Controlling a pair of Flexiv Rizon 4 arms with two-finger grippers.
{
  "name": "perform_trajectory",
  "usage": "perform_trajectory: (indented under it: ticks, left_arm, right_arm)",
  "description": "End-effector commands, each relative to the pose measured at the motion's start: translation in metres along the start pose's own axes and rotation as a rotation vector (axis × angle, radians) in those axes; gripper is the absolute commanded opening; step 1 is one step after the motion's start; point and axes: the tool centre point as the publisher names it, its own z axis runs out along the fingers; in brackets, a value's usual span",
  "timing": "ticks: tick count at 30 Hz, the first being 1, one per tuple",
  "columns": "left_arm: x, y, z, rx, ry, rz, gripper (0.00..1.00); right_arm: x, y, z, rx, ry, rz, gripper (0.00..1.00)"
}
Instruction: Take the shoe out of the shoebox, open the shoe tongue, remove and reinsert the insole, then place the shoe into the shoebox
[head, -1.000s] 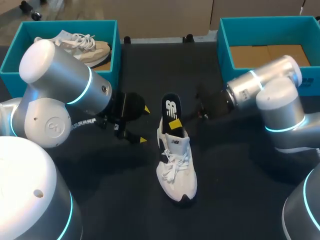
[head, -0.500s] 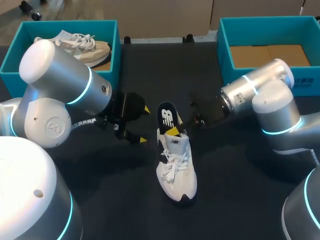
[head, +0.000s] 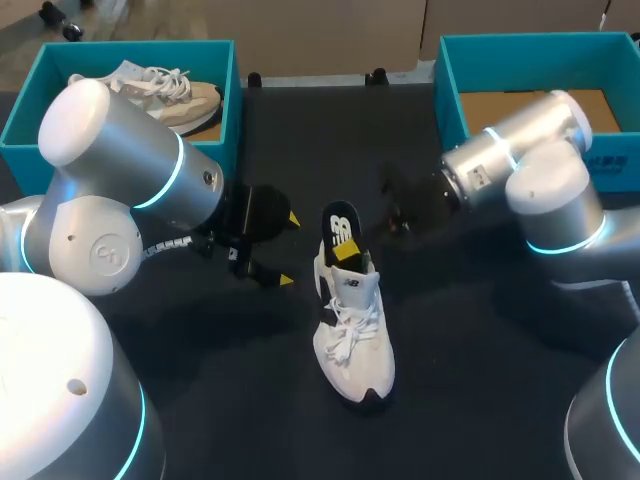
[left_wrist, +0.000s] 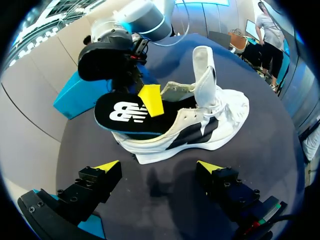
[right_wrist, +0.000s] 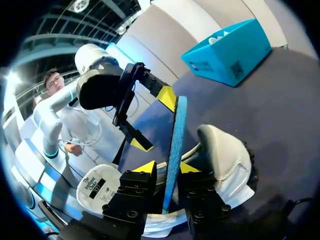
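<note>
**Insole half out of the sneaker, between the right gripper's tips**

Head view: the white sneaker (head: 352, 325) lies mid-table, toe toward the robot, well apart from both teal boxes. Its black insole (head: 341, 228) sticks up and out of the heel opening, with the front end hidden inside the shoe. The right gripper (head: 349, 251) is part open around the insole just above the collar. The left gripper (head: 288, 250) is beside the heel with its fingers spread, touching nothing. The right shoebox (head: 447, 85) shows only a cardboard floor. The left shoebox (head: 22, 118) holds a beige shoe (head: 172, 92).

Left wrist view: the left gripper (left_wrist: 159, 167) is released, and the sneaker (left_wrist: 212, 117) stands on its sole ahead of it, tongue lifted. The insole (left_wrist: 127, 117) juts from the heel, with a yellow tip of the right gripper (left_wrist: 151, 101) against its face.

Right wrist view: the insole (right_wrist: 174, 135) runs edge-on between the right gripper's (right_wrist: 166, 169) two tips, which are part open around it. The sneaker (right_wrist: 225, 160) lies under and beside them.

The insole step is in hand, but these pictures do not show whether it is coming out or going back in. Either way, the next move calls for sliding the insole along the shoe's length. Nothing holds the sneaker, so it may drag or tip unless the left gripper braces it.
</note>
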Motion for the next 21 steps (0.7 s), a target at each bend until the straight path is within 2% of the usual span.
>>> perform_trajectory:
  ticks: [1, 7, 9, 10, 11, 12, 21]
  left_arm:
    - [0.0, 0.0, 0.001, -0.003, 0.0, 0.0, 1.0]
    - [0.0, 0.0, 0.001, -0.003, 0.0, 0.0, 1.0]
    - [0.0, 0.0, 0.001, -0.003, 0.0, 0.0, 1.0]
    - [0.0, 0.0, 0.001, -0.003, 0.0, 0.0, 1.0]
    - [0.0, 0.0, 0.001, -0.003, 0.0, 0.0, 1.0]
    - [0.0, 0.0, 0.001, -0.003, 0.0, 0.0, 1.0]
    - [0.0, 0.0, 0.001, -0.003, 0.0, 0.0, 1.0]
  right_arm:
    - [-0.001, 0.006, -0.009, 0.018, -0.008, -0.006, 0.26]
    - [-0.008, 0.01, -0.012, 0.041, 0.015, -0.021, 0.24]
    - [-0.011, 0.011, -0.011, 0.058, 0.05, -0.035, 0.17]
    - [-0.012, 0.012, -0.011, 0.069, 0.06, -0.036, 0.12]
    - [-0.012, 0.012, -0.011, 0.076, 0.069, -0.039, 0.03]
    - [-0.013, 0.012, -0.011, 0.08, 0.076, -0.042, 0.0]
    - [-0.008, 0.0, -0.003, 0.12, 0.15, -0.021, 0.0]
